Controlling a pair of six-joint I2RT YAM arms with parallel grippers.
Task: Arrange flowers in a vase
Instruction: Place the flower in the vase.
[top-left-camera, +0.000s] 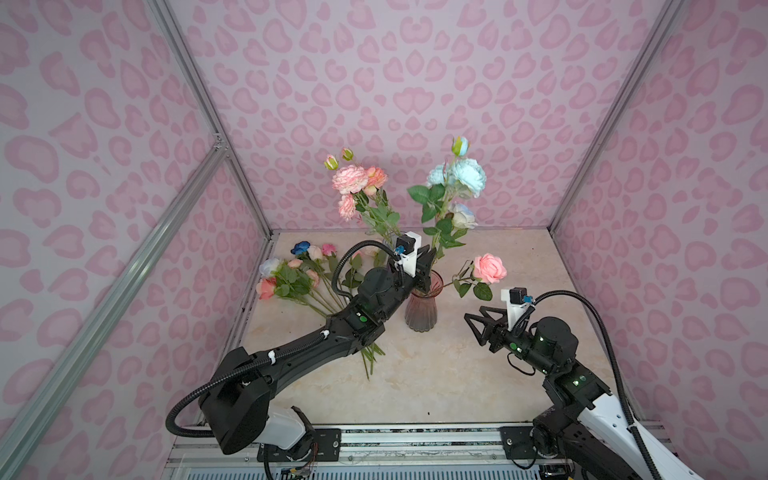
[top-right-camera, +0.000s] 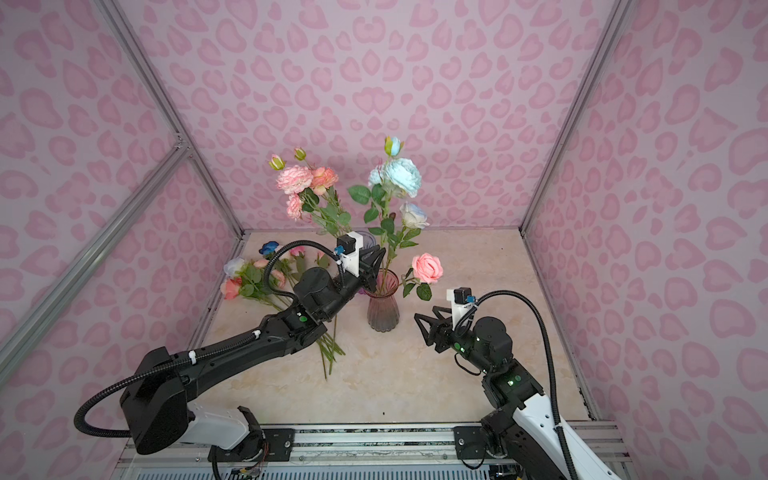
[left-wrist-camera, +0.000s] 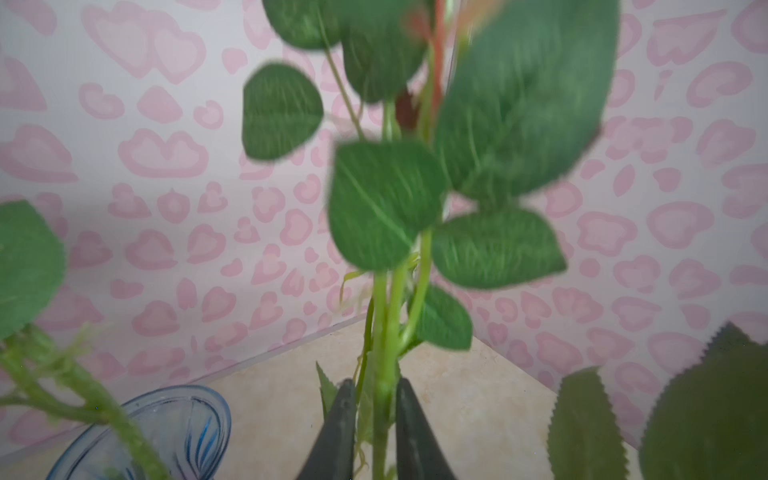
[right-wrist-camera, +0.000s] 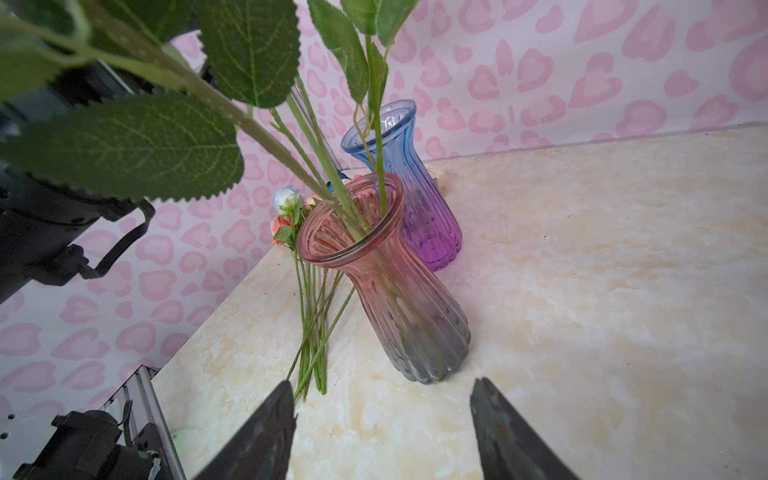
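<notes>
A ribbed pink vase (top-left-camera: 422, 307) (right-wrist-camera: 399, 291) stands mid-table holding several flowers: a pale blue peony stalk (top-left-camera: 465, 176), a cream-blue rose (top-left-camera: 461, 216) and a pink rose (top-left-camera: 489, 268) leaning right. My left gripper (top-left-camera: 428, 266) (left-wrist-camera: 374, 384) hovers at the vase's rim. Its jaws stand slightly apart on either side of a green stem (left-wrist-camera: 384, 332), with a narrow gap showing. A pink peony stalk (top-left-camera: 353, 178) rises behind it, its foot hidden. My right gripper (top-left-camera: 473, 328) (right-wrist-camera: 382, 386) is open and empty, right of the vase, near the table.
A blue-to-purple vase (right-wrist-camera: 409, 178) (left-wrist-camera: 174, 428) stands just behind the pink one. A pile of loose flowers (top-left-camera: 299, 274) lies at the table's left, stems (right-wrist-camera: 311, 332) running under my left arm. Pink patterned walls enclose three sides.
</notes>
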